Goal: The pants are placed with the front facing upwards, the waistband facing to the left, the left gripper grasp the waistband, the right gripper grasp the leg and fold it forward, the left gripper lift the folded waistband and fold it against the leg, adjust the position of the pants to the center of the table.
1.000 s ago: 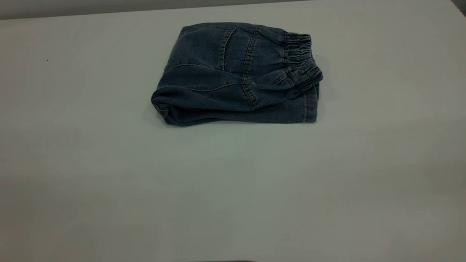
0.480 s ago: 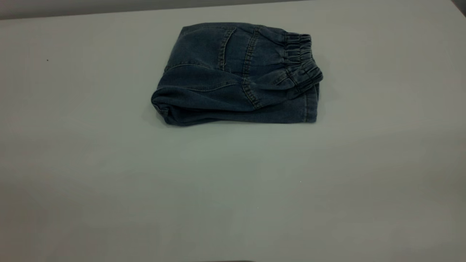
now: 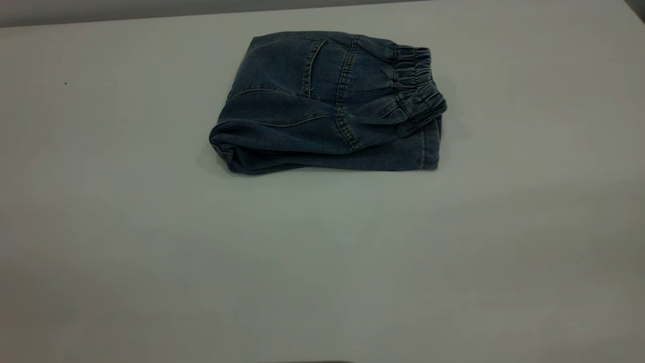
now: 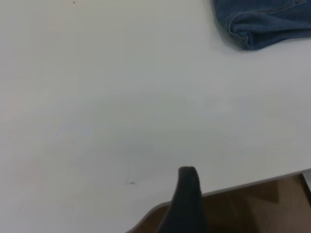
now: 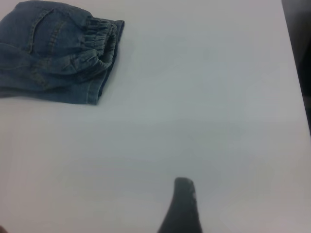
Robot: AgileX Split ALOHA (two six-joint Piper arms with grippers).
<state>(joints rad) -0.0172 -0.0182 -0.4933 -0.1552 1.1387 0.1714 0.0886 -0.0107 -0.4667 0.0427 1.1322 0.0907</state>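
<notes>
The pants (image 3: 327, 101) lie folded into a compact blue denim bundle on the far middle part of the table (image 3: 322, 262). Their gathered waistband (image 3: 415, 80) sits on top at the bundle's right end, over the leg layer beneath. Neither gripper appears in the exterior view. In the left wrist view only a black tip of the left gripper (image 4: 187, 204) shows, over the table's near edge and far from the pants' corner (image 4: 265, 22). The right gripper (image 5: 182, 206) also shows as one dark tip above bare table, well away from the pants (image 5: 48, 58) and waistband (image 5: 102, 41).
The table's near edge (image 4: 233, 187) runs beside the left gripper, with brown floor (image 4: 262, 208) below it. In the right wrist view the table's right edge (image 5: 296, 87) borders a dark strip. A grey wall (image 3: 151, 7) lies behind the table.
</notes>
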